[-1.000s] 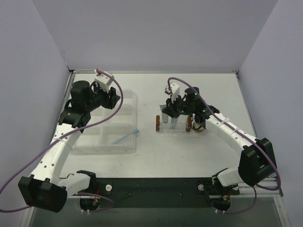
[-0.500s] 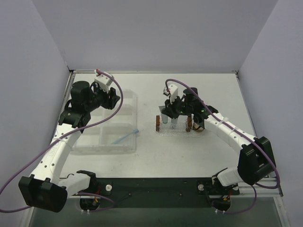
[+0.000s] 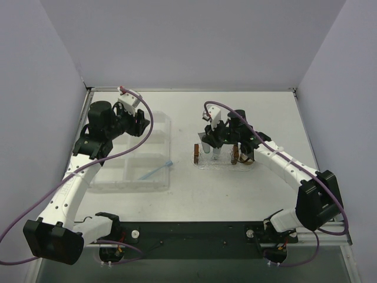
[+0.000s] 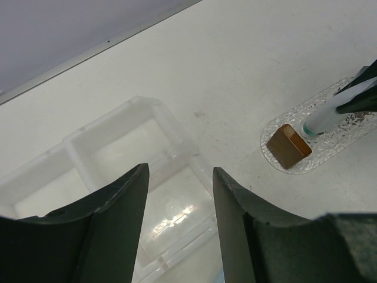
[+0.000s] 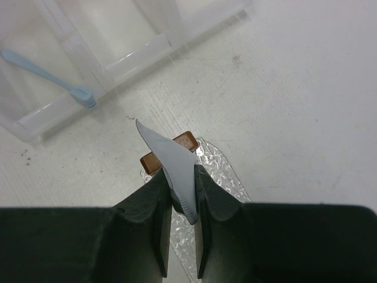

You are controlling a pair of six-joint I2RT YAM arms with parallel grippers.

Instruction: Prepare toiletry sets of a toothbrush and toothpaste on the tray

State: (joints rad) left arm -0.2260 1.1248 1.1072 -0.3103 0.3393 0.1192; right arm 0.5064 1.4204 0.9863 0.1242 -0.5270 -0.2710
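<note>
My right gripper [image 5: 181,177] is shut on the flat crimped end of a pale grey toothpaste [image 5: 174,160] tube. It holds the tube tilted, teal cap [image 4: 308,127] down, over the left end of the clear bumpy tray [image 5: 222,172]. From above, the right gripper [image 3: 212,139] hangs over the tray [image 3: 224,164] with the toothpaste [image 3: 205,147] under it. The light-blue toothbrush [image 3: 156,171] leans on the clear box's near right corner, also seen as the toothbrush [image 5: 42,72] by the right wrist. My left gripper [image 4: 179,171] is open and empty above the box.
The clear compartment box [image 3: 132,159] lies at the left under my left gripper [image 3: 139,121]. A brown block [image 3: 195,154] stands at the tray's left end and another [image 3: 235,154] at its right end, with a brownish round thing [image 3: 248,158] beside that.
My right gripper has barely moved over the tray with the toothpaste in it. The left arm and the toothbrush have not moved.
</note>
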